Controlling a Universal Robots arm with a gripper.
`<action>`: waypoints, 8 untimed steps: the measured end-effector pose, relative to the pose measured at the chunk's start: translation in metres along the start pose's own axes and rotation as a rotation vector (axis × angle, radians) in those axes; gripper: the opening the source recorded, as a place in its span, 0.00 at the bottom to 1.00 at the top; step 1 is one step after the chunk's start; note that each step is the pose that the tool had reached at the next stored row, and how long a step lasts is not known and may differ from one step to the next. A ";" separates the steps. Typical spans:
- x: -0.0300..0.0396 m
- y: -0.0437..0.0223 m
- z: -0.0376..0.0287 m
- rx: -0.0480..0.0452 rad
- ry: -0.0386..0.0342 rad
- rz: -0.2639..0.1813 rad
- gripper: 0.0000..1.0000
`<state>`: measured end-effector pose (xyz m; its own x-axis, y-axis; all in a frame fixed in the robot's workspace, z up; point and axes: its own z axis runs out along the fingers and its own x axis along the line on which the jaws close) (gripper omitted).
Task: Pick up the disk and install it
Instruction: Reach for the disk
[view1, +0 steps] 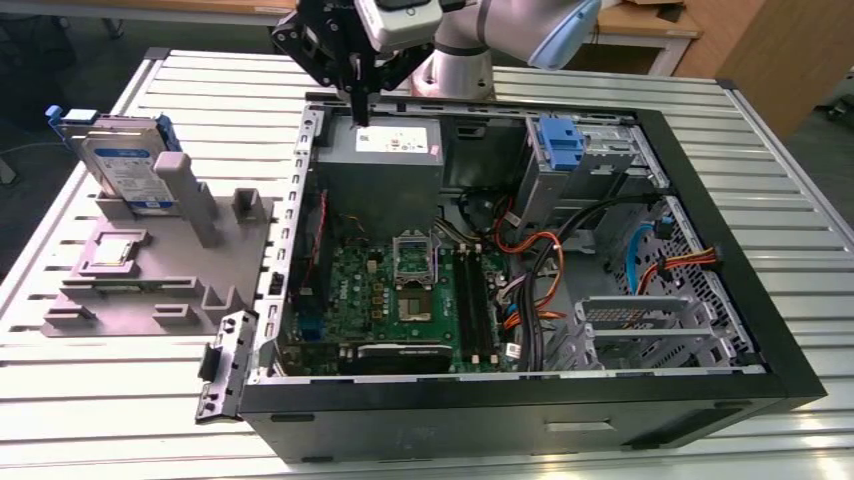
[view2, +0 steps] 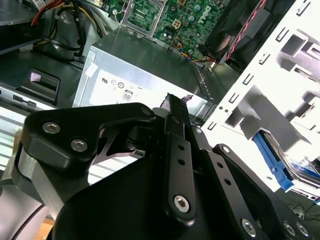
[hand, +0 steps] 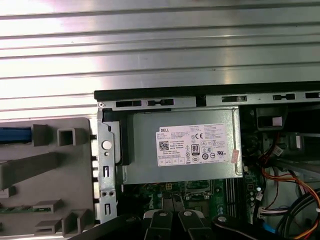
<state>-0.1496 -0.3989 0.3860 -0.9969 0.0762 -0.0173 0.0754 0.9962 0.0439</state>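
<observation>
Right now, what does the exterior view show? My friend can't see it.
A robot gripper hangs above the grey power-supply box inside an open computer case on a slatted table. The disk stands upright in a grey holder outside the case, on the exterior view's left.

disk (view1: 123, 165) partly hidden behind stand post (view1: 187, 205), arm (view1: 521, 35) cut off @ top edge
</observation>
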 end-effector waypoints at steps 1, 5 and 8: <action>0.0002 0.0000 0.0001 0.0001 0.0000 0.000 0.10; 0.0014 -0.0001 0.0004 -0.0001 0.0000 0.000 0.10; 0.0030 -0.0003 0.0006 0.0000 0.0001 0.000 0.10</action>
<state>-0.1526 -0.3989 0.3854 -0.9969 0.0763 -0.0172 0.0754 0.9962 0.0439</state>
